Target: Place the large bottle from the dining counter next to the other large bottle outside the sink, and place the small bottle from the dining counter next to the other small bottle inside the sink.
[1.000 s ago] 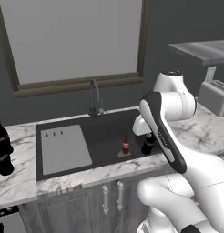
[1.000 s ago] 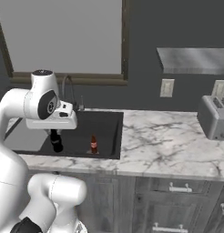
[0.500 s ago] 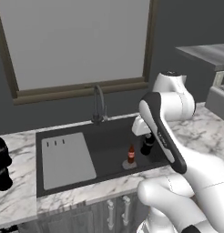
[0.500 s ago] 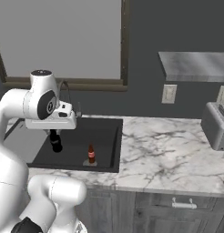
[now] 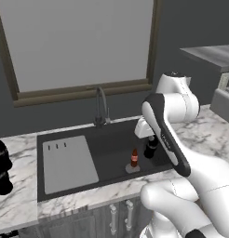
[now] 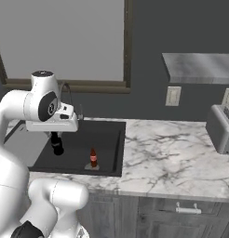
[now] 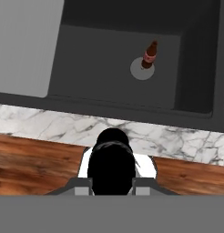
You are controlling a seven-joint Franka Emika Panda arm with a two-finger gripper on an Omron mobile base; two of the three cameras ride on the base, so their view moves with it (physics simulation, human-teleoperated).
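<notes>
The small black bottle (image 5: 151,146) hangs upright in the hand (image 5: 149,139), which is clenched on it near the top. In the left base view it is in front of the right part of the sink (image 5: 111,139), its base clear of the basin floor as far as the view lets one tell. In the right base view the same bottle (image 6: 56,143) shows below the hand (image 6: 55,135), in front of the left half of the dark basin (image 6: 114,139). In the hand view the bottle (image 7: 111,168) is seen from above as a round black shape between the fingers, low in the picture, over the front marble edge of the desk (image 7: 177,136).

The other small bottle (image 5: 134,158), reddish-brown with a red label, stands upright on the basin floor on the pale round drain (image 5: 131,168), near the held bottle and to its left in the left base view. It appears again in the right base view (image 6: 93,158) and the hand view (image 7: 150,55).

The grey ribbed drainboard (image 5: 67,162) fills the left part of the sink. The thin curved faucet (image 5: 102,107) rises behind the basin. Two tall black bottles stand on the marble desk (image 5: 18,204) left of the sink, well apart from the hand. A toaster (image 6: 222,128) sits far to the right on the desk.
</notes>
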